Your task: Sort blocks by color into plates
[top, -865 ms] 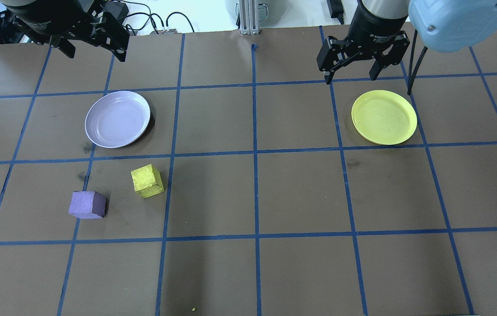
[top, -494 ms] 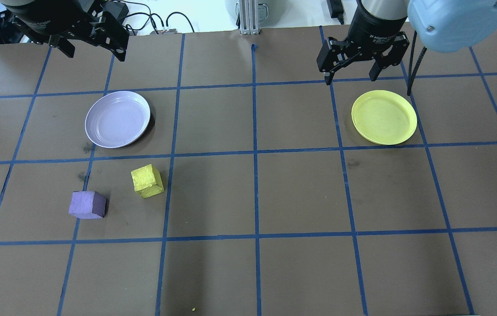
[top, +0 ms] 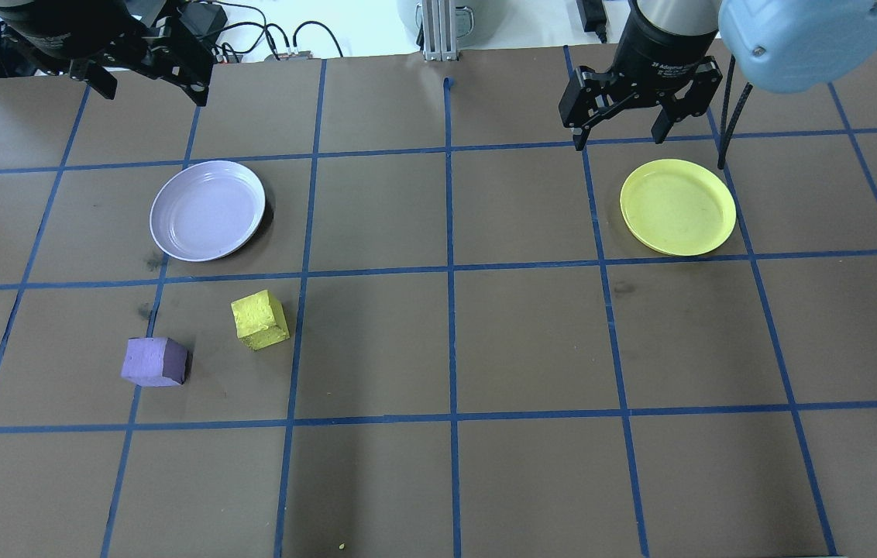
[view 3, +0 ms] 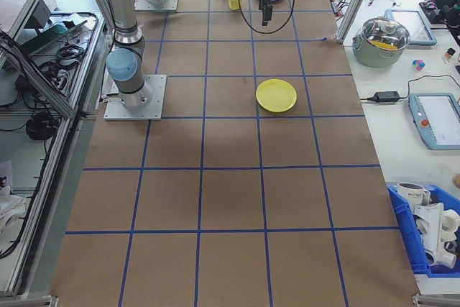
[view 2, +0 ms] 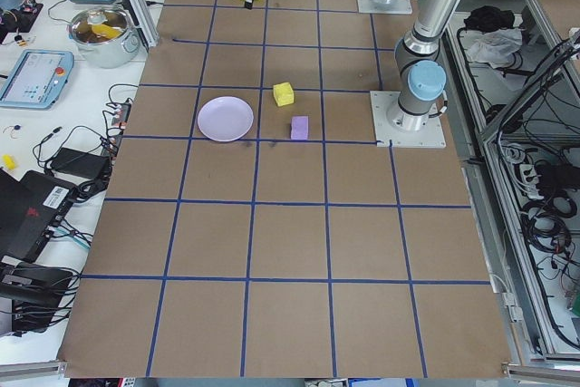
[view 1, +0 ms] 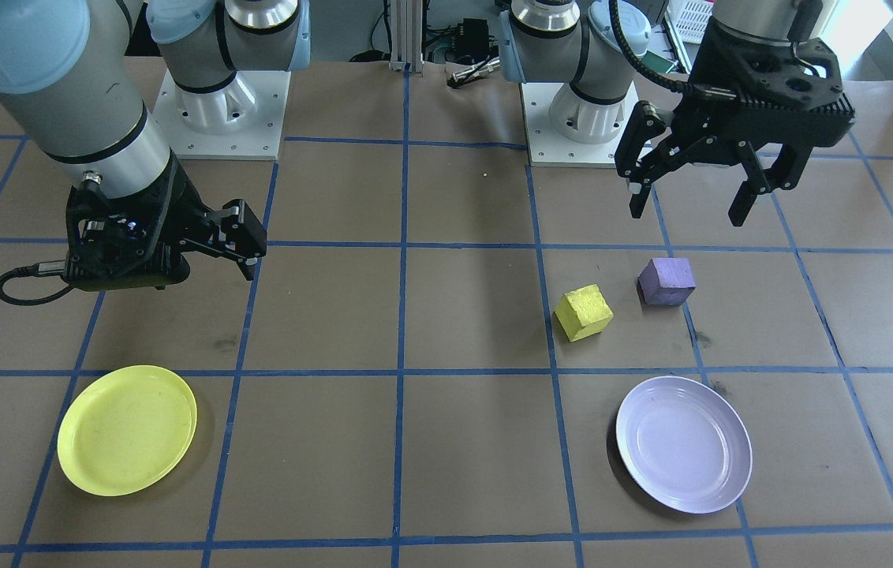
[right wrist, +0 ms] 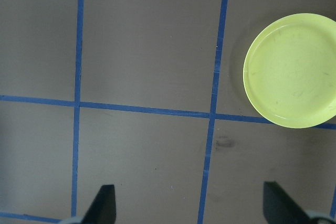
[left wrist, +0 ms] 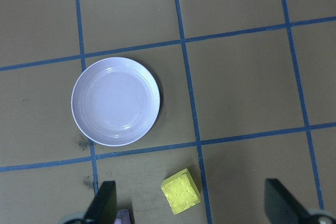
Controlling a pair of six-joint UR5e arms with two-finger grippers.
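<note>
The yellow block and the purple block lie close together on the brown table, on my left side. Beyond them sits the empty lavender plate. The empty yellow plate lies far off on the right side. My left gripper hangs open and high; in the front view the left gripper is above the purple block. Its wrist view shows the yellow block between the fingers, far below. My right gripper is open and empty beside the yellow plate.
Blue tape lines divide the table into squares. The two arm bases stand at the robot's edge. Off the table's far side are a metal pot, tablets and cables. A blue bin sits near the right end.
My left gripper has shifted slightly up and to the left in the overhead view. The right gripper, blocks and plates have stayed where they were.
</note>
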